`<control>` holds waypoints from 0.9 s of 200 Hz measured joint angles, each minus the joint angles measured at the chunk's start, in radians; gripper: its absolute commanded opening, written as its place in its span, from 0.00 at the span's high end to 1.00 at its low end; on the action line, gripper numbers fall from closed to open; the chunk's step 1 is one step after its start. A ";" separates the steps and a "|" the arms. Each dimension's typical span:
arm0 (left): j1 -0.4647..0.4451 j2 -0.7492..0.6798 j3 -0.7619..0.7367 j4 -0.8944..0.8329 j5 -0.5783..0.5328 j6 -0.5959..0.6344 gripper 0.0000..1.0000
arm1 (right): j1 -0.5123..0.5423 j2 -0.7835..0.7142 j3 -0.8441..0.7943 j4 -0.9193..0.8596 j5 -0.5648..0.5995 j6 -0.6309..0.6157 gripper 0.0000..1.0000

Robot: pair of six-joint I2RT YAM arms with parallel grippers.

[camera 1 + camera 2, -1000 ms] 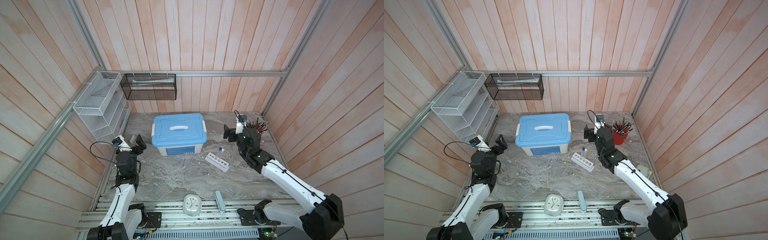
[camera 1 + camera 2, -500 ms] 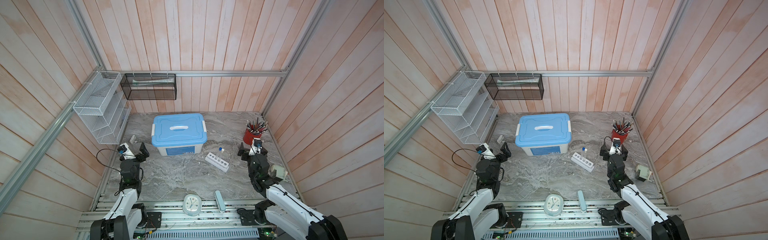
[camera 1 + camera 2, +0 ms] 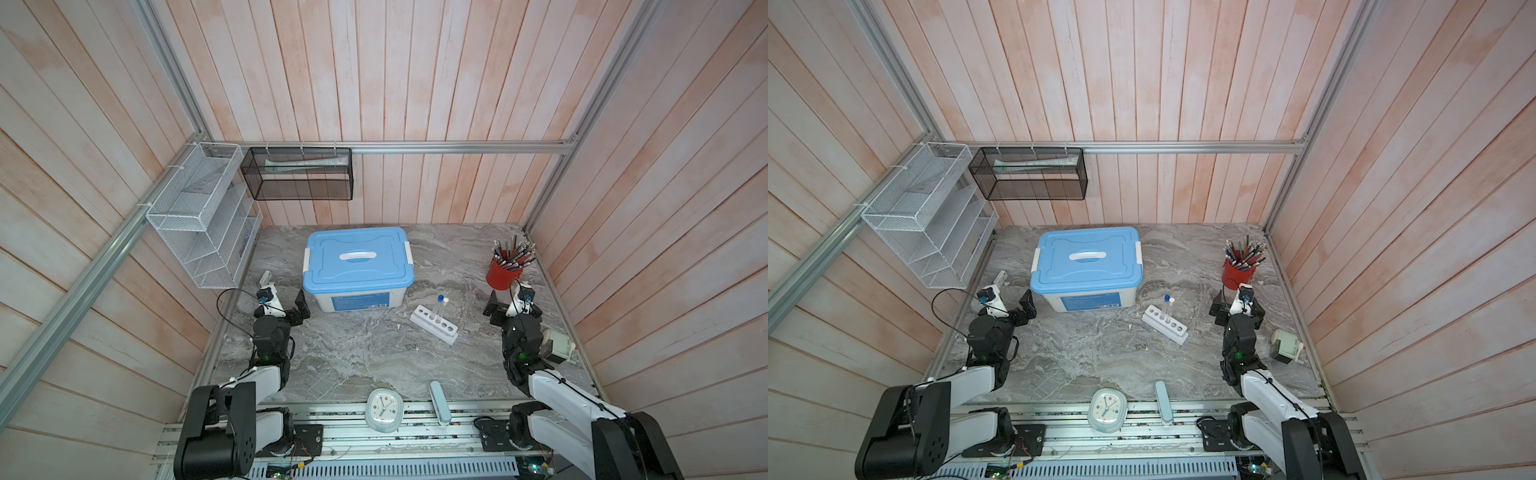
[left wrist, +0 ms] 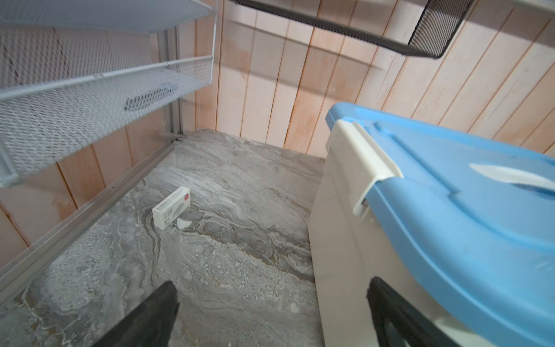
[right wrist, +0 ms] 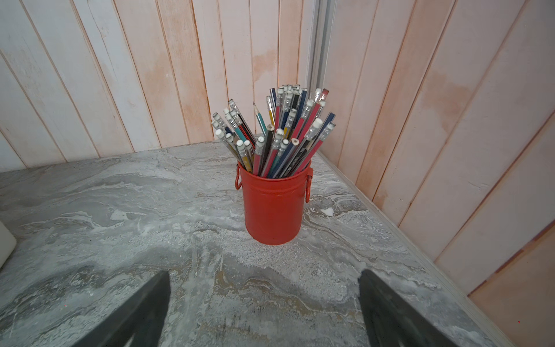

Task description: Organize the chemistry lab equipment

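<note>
Left gripper point(image 3: 284, 305) beside bin point(image 3: 357, 266), right gripper point(image 3: 513, 309) well apart from it; both spread, empty. Rack point(image 3: 441, 331) near bin's front, two tubes point(image 3: 439, 309) upright in it. Risk: your sideways reach topples them.

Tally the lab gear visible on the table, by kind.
Tubes: 2, both standing in the rack
Rack: 1
Total: 3
</note>
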 measured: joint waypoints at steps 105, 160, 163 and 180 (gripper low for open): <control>-0.005 0.254 0.028 0.187 0.023 0.096 0.00 | -0.084 0.248 -0.005 0.224 -0.108 0.011 0.02; -0.005 0.269 0.066 0.193 0.026 0.114 0.00 | -0.123 0.234 -0.005 0.235 -0.126 0.014 0.03; -0.005 0.269 0.066 0.192 0.026 0.114 0.00 | -0.127 0.235 -0.005 0.238 -0.126 0.012 0.03; -0.005 0.269 0.066 0.192 0.026 0.115 0.00 | -0.149 0.253 -0.004 0.269 -0.126 -0.002 0.03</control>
